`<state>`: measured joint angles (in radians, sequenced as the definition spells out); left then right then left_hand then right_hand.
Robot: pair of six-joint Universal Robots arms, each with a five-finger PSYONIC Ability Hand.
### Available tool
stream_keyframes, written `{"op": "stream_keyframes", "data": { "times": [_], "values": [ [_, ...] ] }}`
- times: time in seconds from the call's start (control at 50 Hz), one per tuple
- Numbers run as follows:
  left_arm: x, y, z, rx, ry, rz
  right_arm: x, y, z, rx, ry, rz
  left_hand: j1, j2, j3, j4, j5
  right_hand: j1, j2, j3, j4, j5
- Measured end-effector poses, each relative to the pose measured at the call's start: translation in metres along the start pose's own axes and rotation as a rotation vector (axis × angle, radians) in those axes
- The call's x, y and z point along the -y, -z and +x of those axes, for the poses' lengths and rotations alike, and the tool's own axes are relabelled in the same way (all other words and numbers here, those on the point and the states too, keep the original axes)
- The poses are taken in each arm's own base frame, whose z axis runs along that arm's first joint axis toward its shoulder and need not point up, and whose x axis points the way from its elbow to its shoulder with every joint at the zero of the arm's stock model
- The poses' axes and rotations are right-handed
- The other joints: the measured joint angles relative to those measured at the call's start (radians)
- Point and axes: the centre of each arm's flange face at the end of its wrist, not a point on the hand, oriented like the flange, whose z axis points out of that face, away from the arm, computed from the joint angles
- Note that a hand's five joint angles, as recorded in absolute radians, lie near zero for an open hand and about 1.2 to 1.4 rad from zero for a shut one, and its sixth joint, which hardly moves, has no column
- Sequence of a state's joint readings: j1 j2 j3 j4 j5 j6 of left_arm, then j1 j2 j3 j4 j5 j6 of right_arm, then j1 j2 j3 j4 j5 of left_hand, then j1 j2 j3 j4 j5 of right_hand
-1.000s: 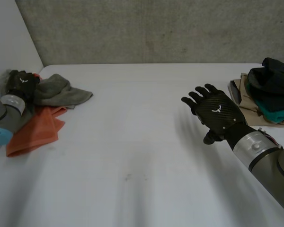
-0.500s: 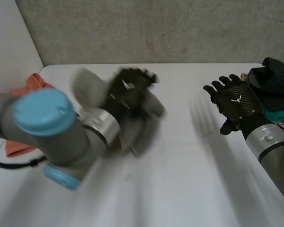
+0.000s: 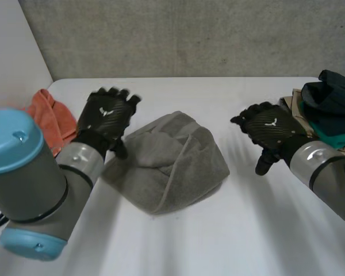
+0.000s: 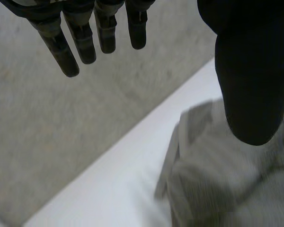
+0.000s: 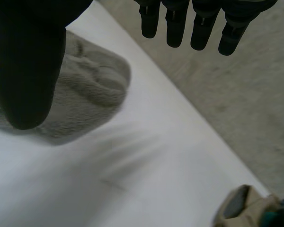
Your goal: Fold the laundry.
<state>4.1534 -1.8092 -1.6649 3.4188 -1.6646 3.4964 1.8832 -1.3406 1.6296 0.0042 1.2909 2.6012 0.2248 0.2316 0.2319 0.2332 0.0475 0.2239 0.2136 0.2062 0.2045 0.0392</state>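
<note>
Grey towel (image 3: pixel 172 164) lies bunched up just beside the left hand (image 3: pixel 106 118), whose fingers are spread and hold nothing. The right hand (image 3: pixel 270 131), near the towel, is spread too.

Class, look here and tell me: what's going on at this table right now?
A two-armed robot is dealing with laundry. A crumpled grey towel lies unfolded in the middle of the white table. The left hand is open at the towel's edge, gripping nothing. The right hand, also open, is apart from the towel on its other side. An orange cloth lies behind the left hand, and a pile of clothes sits beyond the right hand. No fold is made yet.
</note>
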Motion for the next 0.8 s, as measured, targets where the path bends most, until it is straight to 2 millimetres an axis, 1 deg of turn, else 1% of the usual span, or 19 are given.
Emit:
{"op": "stream_keyframes", "data": {
  "times": [0.06, 0.14, 0.2, 0.26, 0.32, 0.34, 0.38, 0.44, 0.54, 0.6, 0.62, 0.68, 0.8],
  "values": [
    [-0.013, 0.008, 0.001, 0.025, -0.003, -0.066, 0.002, -0.006, -0.004, 0.038, -0.007, -0.029, 0.073, 0.061, 0.056, 0.06, 0.071, 0.0, 0.0, 0.0, 0.0, 0.0],
    [-0.027, 0.022, 0.011, 0.006, 0.004, -0.148, 0.005, -0.018, -0.016, 0.094, 0.004, -0.033, 0.113, 0.104, 0.102, 0.107, 0.118, 0.0, 0.0, 0.0, 0.0, 0.0],
    [-0.033, 0.031, 0.02, -0.023, 0.024, -0.19, 0.007, -0.025, -0.026, 0.128, 0.016, -0.022, 0.13, 0.121, 0.119, 0.123, 0.134, 0.0, 0.0, 0.0, 0.0, 0.0],
    [-0.04, 0.044, 0.031, -0.068, 0.083, -0.254, 0.008, -0.036, -0.038, 0.17, 0.033, -0.003, 0.159, 0.153, 0.154, 0.155, 0.171, 0.0, 0.0, 0.0, 0.0, 0.0],
    [-0.043, 0.05, 0.035, -0.086, 0.126, -0.287, 0.007, -0.044, -0.041, 0.185, 0.039, 0.006, 0.159, 0.153, 0.155, 0.155, 0.171, 0.0, 0.0, 0.001, 0.001, 0.0],
    [-0.045, 0.052, 0.037, -0.095, 0.156, -0.307, 0.007, -0.051, -0.043, 0.194, 0.042, 0.011, 0.159, 0.153, 0.155, 0.155, 0.171, 0.0, 0.0, 0.001, 0.001, 0.0],
    [-0.049, 0.053, 0.04, -0.101, 0.183, -0.327, 0.005, -0.059, -0.045, 0.2, 0.045, 0.013, 0.159, 0.154, 0.155, 0.155, 0.171, 0.0, 0.0, 0.001, 0.001, 0.0],
    [-0.054, 0.053, 0.044, -0.11, 0.205, -0.348, 0.002, -0.068, -0.046, 0.205, 0.046, 0.011, 0.159, 0.155, 0.155, 0.155, 0.172, 0.0, 0.0, 0.001, 0.001, 0.0],
    [-0.059, 0.044, 0.056, -0.132, 0.21, -0.349, -0.002, -0.072, -0.046, 0.196, 0.043, -0.004, 0.18, 0.174, 0.175, 0.174, 0.19, 0.0, 0.0, 0.002, 0.002, 0.0],
    [-0.061, 0.038, 0.066, -0.152, 0.204, -0.34, -0.005, -0.068, -0.045, 0.18, 0.037, -0.026, 0.215, 0.207, 0.206, 0.206, 0.219, 0.0, 0.0, 0.002, 0.002, 0.0],
    [-0.062, 0.035, 0.071, -0.162, 0.201, -0.335, -0.007, -0.066, -0.044, 0.17, 0.034, -0.037, 0.255, 0.241, 0.241, 0.242, 0.254, 0.0, 0.0, 0.002, 0.002, 0.0],
    [-0.064, 0.029, 0.081, -0.181, 0.193, -0.332, -0.01, -0.059, -0.043, 0.152, 0.029, -0.057, 0.274, 0.261, 0.264, 0.265, 0.275, 0.0, 0.0, 0.002, 0.002, 0.0],
    [-0.071, 0.018, 0.1, -0.208, 0.183, -0.336, -0.02, -0.046, -0.047, 0.135, 0.022, -0.084, 0.347, 0.335, 0.334, 0.335, 0.343, 0.0, 0.0, 0.002, 0.002, 0.0]
  ]
}}
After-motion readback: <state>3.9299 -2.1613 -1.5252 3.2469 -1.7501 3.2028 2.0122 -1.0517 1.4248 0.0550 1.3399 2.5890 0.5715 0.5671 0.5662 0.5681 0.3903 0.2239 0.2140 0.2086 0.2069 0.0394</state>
